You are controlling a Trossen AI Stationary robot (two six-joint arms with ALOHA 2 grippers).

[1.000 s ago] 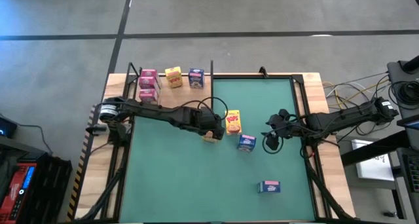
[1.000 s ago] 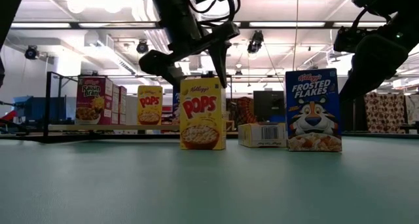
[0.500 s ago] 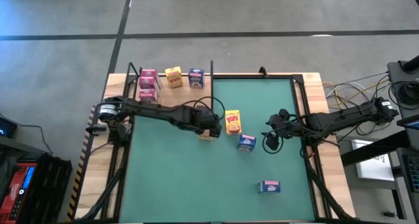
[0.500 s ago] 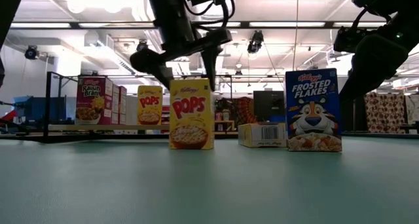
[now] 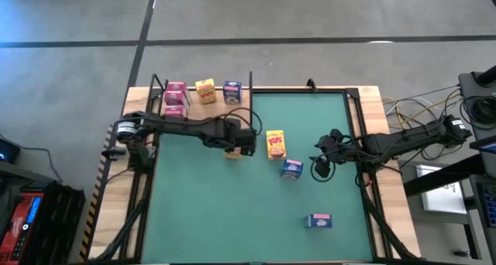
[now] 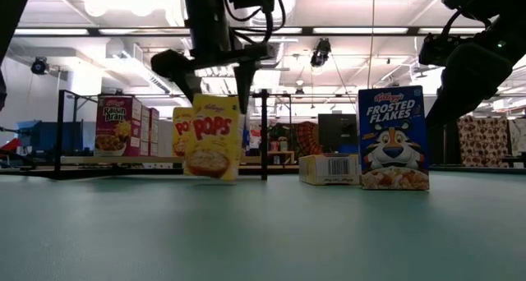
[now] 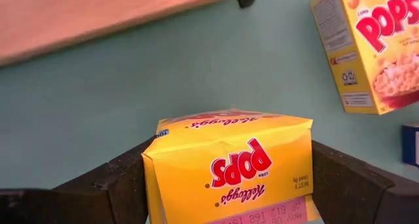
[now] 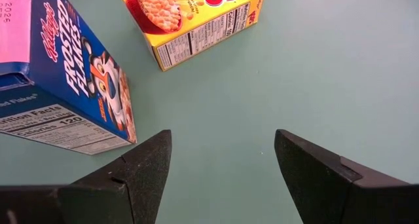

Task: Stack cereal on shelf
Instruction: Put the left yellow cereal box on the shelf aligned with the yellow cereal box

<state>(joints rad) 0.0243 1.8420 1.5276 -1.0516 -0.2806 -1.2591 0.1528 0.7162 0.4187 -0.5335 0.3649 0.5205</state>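
My left gripper (image 5: pixel 235 146) is shut on a yellow Pops cereal box (image 6: pixel 212 137), left of the mat's middle and near the shelf (image 5: pixel 203 110). The shelf, a light-wood board with black posts, holds pink, yellow and blue boxes (image 5: pixel 175 91) standing on their bases. A second yellow Pops box (image 5: pixel 275 143) lies flat on the mat. A blue Frosted Flakes box (image 5: pixel 291 169) stands upright beside it. My right gripper (image 8: pixel 222 158) hovers open just right of that blue box (image 8: pixel 65 86), touching nothing. My left gripper pinches the Pops box between its two fingers (image 7: pixel 111 185), one on each narrow side just below the top end (image 7: pixel 229 165). The fingers come from above, pointing down. The box hangs below them, slightly tilted, its bottom edge (image 6: pixel 209 176) just off the mat.
Another blue box (image 5: pixel 318 221) lies near the mat's near right corner. The shelf's black posts (image 6: pixel 264 133) stand at the mat's far left edge. The shelf board's edge (image 7: pixel 98 14) shows ahead in the left wrist view. Open green mat lies near and left of the held box.
My left gripper has carried the yellow Pops box toward the table's left and a little toward the far edge, closer to the shelf. The box stood upright before and now hangs slightly tilted. It is away from the flat Pops box.
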